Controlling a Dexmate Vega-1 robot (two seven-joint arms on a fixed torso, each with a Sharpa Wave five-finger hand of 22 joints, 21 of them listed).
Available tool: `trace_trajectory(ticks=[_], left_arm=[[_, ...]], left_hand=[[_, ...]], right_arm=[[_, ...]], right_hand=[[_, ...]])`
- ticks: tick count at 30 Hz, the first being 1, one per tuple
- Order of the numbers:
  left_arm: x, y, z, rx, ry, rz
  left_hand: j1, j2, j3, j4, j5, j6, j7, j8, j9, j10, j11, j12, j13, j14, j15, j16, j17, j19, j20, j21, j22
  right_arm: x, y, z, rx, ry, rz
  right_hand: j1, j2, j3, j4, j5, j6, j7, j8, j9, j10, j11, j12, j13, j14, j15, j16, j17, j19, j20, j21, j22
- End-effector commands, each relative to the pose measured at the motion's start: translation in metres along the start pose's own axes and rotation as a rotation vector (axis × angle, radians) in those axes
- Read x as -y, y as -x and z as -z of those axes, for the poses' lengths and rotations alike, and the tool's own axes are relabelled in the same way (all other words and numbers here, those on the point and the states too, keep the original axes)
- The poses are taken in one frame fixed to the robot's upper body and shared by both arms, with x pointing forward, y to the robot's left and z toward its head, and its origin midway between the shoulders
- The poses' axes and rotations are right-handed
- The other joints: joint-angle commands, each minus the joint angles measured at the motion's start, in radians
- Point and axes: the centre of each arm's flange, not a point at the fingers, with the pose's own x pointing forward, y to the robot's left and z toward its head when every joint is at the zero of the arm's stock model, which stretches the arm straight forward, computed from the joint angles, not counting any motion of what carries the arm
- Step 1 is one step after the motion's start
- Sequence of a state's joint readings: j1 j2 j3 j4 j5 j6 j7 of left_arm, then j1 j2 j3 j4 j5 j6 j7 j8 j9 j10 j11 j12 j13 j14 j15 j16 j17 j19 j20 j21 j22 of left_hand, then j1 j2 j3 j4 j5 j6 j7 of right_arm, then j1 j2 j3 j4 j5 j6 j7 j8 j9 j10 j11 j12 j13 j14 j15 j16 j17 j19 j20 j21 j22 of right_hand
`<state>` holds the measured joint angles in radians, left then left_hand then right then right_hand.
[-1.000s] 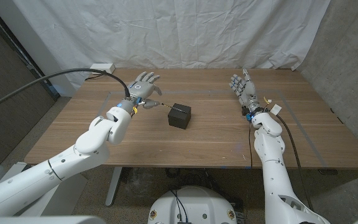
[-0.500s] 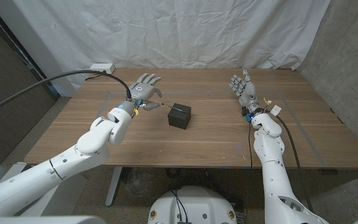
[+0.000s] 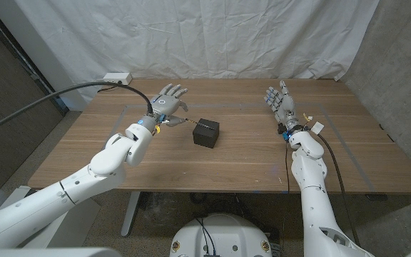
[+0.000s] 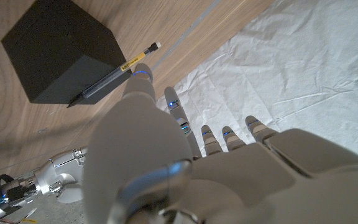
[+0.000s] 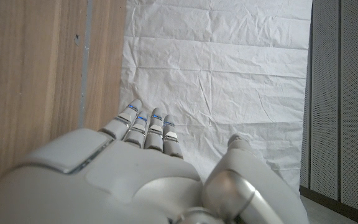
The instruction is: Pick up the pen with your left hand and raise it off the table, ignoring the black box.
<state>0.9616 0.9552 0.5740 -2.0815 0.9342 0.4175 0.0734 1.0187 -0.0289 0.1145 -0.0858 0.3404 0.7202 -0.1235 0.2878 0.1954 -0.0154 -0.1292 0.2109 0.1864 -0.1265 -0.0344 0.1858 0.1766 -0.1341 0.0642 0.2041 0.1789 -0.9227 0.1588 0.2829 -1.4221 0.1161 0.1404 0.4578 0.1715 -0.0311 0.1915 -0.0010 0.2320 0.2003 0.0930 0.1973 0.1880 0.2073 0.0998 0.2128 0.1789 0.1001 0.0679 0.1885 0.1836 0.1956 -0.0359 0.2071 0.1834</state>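
pen [image 4: 112,73]: slim dark barrel, yellow band, resting on top of the box, tip away from the left hand [image 3: 165,105]
box [image 3: 206,132]: matte black cube, set on the woodgrain bench [image 3: 248,160]
right hand [image 3: 280,101]: fingers spread, nothing gripped
backdrop: creased white cloth [image 3: 212,36]

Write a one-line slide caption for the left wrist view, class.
Left hand open near the pen, which rests on top of the black box on the wooden table.

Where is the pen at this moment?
In the head view the pen is left of centre, on top of the black box, its tip away from the left hand.
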Motion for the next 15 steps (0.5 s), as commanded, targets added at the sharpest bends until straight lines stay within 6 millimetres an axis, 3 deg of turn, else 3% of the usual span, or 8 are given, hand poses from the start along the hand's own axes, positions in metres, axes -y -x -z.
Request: trace_trajectory(ticks=[1,15], left_arm=[[0.0066,-0.0040,-0.0020,0.015,-0.015,-0.004],[0.0132,-0.0091,0.0021,0.024,-0.027,0.002]], left_hand=[[0.009,-0.002,-0.005,0.001,0.007,0.005,-0.005,-0.002,0.004,-0.003,-0.005,-0.004,0.000,-0.007,-0.062,0.000,0.002,0.000,-0.004,0.002,0.004],[0.015,-0.001,-0.012,0.000,0.009,0.006,-0.005,-0.009,0.005,-0.003,-0.001,-0.005,0.001,-0.009,-0.069,-0.001,0.002,-0.002,-0.005,0.000,0.004]], right_arm=[[-0.0001,0.0017,0.0008,0.000,-0.004,0.008],[-0.0030,-0.0024,0.0026,-0.004,-0.007,0.005]], right_hand=[[0.002,0.002,-0.002,-0.001,0.004,0.006,-0.002,0.004,0.002,0.007,-0.002,0.003,0.005,0.005,0.001,0.002,0.005,0.008,-0.002,0.001,0.005],[0.002,0.002,-0.003,-0.002,0.004,0.007,-0.002,0.004,0.002,0.007,-0.003,0.003,0.005,0.007,0.000,0.002,0.005,0.008,-0.003,0.001,0.005]])
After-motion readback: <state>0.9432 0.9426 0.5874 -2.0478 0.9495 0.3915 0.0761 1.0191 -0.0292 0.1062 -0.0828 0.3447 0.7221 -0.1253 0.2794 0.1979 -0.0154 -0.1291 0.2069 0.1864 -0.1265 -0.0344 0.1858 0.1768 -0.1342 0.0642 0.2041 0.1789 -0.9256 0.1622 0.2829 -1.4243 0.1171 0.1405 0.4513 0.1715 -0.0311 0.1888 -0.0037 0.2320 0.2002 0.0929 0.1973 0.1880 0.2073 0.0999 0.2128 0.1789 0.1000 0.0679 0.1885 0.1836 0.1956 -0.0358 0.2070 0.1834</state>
